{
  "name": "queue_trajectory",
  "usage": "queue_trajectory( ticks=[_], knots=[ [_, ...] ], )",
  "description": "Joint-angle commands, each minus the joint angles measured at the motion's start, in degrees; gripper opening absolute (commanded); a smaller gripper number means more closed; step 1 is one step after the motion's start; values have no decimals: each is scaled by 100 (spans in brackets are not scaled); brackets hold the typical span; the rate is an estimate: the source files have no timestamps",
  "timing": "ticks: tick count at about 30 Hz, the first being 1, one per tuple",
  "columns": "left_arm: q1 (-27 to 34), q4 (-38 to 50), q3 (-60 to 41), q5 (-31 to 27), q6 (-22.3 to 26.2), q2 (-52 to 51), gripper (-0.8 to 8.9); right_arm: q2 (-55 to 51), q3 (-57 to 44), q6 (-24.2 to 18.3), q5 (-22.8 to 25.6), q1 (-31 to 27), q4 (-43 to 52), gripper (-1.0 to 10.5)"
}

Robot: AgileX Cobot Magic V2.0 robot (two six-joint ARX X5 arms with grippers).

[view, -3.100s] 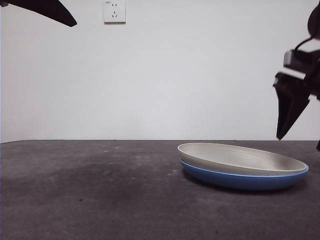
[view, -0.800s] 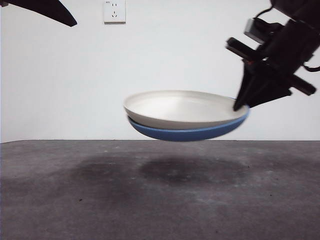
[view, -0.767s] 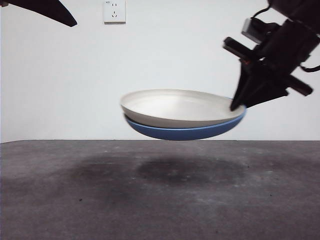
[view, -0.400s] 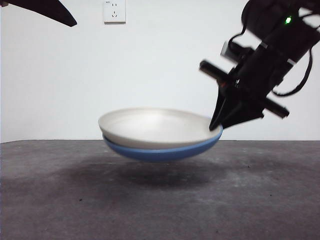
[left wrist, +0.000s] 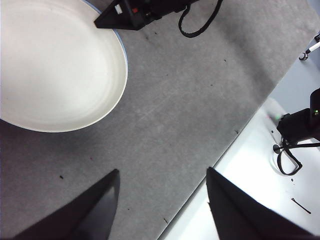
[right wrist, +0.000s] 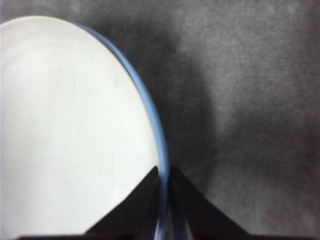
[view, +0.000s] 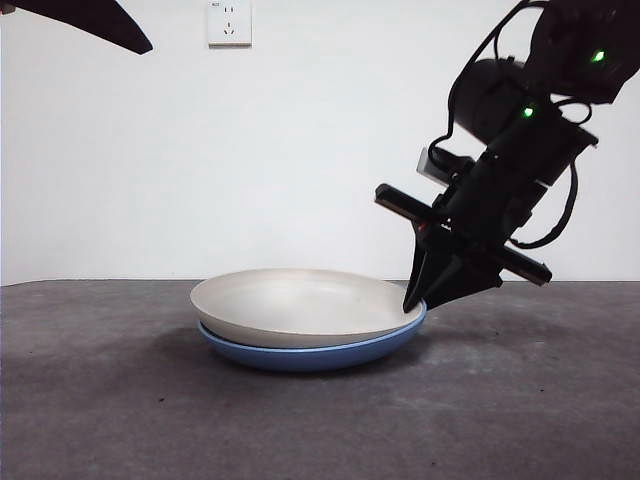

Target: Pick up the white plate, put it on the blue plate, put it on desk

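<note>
From the front, the white plate (view: 295,305) sits nested inside the blue plate (view: 310,353), and the stack appears to rest on the dark grey tabletop (view: 120,400) near the centre, its shadow tight beneath it. The right pincer (view: 415,300) comes down at a slant from the upper right and meets the stack at its right rim. One jaw lies over the white plate's edge; the other is hidden behind or below the rim. Gripping both rims at one spot would let the pair travel as a single piece, which seems to be why the hold is at the edge and not the middle. A black tip of the waiting arm shows at the top left corner, and a wall socket (view: 229,22) is on the white wall behind.

In the left wrist view, the left pincer (left wrist: 162,200) hangs high above bare tabletop with its jaws wide apart and nothing between them. The white plate (left wrist: 55,65) lies well off to one side, with the other arm's black tip touching its rim.

In the right wrist view, the two jaws are drawn nearly together with the plates' rims pinched between them, the thin blue edge (right wrist: 150,120) running into the narrow gap beside the white plate (right wrist: 70,130). With the stack down, releasing looks like the step in hand.
</note>
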Motion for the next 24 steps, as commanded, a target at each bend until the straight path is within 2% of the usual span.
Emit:
queue_trajectory(
  ticks=[1, 8, 11, 14, 24],
  knots=[
    [-42, 37, 57, 15, 61, 26, 279, 157, 149, 94, -20, 46, 72, 13],
    [-42, 44, 57, 15, 61, 26, 279, 173, 149, 63, -63, 46, -57, 40],
    [-42, 42, 57, 15, 61, 26, 279, 173, 149, 63, -59, 57, -151, 201],
    [-42, 42, 57, 15, 61, 26, 279, 168, 149, 66, -66, 57, -177, 289],
    [-42, 44, 57, 15, 63, 26, 279, -514, 153, -146, -4, 55, -483, 289]
  ],
)
